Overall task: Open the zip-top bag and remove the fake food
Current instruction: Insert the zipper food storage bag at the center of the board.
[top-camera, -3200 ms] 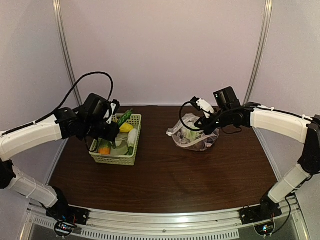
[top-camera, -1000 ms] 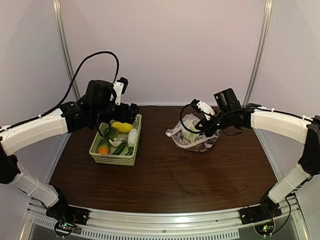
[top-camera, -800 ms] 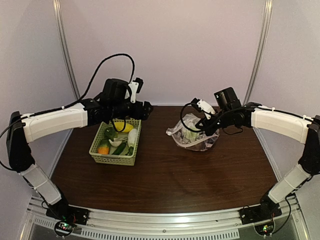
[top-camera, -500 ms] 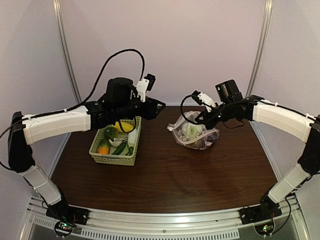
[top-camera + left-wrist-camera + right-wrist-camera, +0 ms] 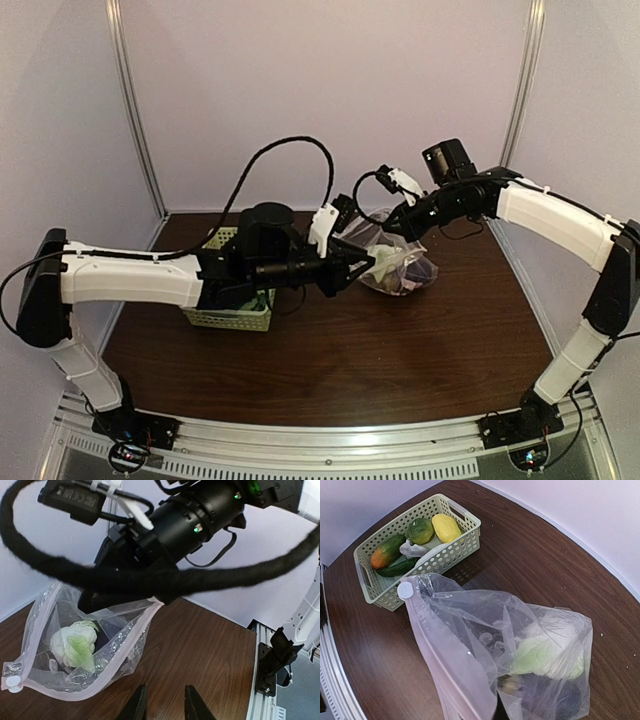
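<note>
The zip-top bag (image 5: 402, 262) hangs open-mouthed over the far middle of the table, its pale zip strip (image 5: 131, 632) running down to a white slider (image 5: 406, 590). My right gripper (image 5: 399, 222) is shut on the bag's upper edge and holds it up. Fake food lies inside it: a whitish-green lumpy piece (image 5: 546, 652) and a dark purple eggplant (image 5: 547, 696). My left gripper (image 5: 349, 268) reaches in from the left, just short of the bag. Its fingers (image 5: 138, 706) stand a little apart, open, with only bare table between them.
A pale green lattice basket (image 5: 375, 587) sits at the left with yellow, green, orange-green and whitish toy foods (image 5: 445, 527). In the top view my left arm covers most of the basket (image 5: 232, 318). Aluminium rail runs along the table's near edge (image 5: 330, 440).
My left arm has swung from above the basket rightward to the bag, and its jaws have narrowed. My right gripper has lifted the bag's edge higher.
</note>
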`<state>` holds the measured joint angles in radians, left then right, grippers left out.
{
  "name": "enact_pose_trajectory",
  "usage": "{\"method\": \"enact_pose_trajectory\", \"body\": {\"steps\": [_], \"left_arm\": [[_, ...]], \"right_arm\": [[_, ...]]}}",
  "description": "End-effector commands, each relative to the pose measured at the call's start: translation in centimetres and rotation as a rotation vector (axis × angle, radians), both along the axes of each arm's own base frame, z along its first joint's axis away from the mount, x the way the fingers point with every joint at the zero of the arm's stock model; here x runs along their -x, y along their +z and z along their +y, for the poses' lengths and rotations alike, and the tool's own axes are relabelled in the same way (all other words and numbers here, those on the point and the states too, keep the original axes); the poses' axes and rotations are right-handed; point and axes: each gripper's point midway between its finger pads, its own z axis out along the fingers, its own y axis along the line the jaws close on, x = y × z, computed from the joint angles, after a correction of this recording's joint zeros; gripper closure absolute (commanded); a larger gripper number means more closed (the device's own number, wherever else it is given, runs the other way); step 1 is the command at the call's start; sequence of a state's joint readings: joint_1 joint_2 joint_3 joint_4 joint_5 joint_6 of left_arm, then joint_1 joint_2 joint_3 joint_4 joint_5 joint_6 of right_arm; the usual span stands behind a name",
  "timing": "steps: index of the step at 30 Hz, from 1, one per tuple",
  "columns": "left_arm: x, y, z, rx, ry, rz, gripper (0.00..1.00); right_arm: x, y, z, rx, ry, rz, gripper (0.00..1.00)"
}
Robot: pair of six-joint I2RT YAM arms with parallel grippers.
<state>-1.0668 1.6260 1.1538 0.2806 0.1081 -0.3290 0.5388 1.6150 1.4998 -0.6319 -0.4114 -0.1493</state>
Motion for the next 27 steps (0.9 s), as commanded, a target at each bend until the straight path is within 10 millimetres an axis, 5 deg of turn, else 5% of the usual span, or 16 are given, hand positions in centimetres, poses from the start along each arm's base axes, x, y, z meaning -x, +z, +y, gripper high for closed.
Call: {"method": "enact_pose_trajectory", "body": {"steps": [1,6,15,27], "left_arm": [[-3.2,-1.2,-1.4,0.033,0.125,0.040,0.71],[-7.2,-2.5,-2.1,0.015,0.267,0.072,0.54],[-12.7,-4.8,-4.1,0.053,0.266,0.185,0.56],[-13.2,-8.8,-6.8,0.018,0.179,0.231,0.56]], "right_arm": [[0.7,-0.3,0.5,-0.010,0.010,0.067,1.00],[1.2,0.2,0.6,-0.014,0.012,0.064,1.00],[2.9,1.8,1.2,-0.103,0.051,0.067,1.00],[4.3,4.1,2.7,-0.230,0.122,0.109,1.00]]}}
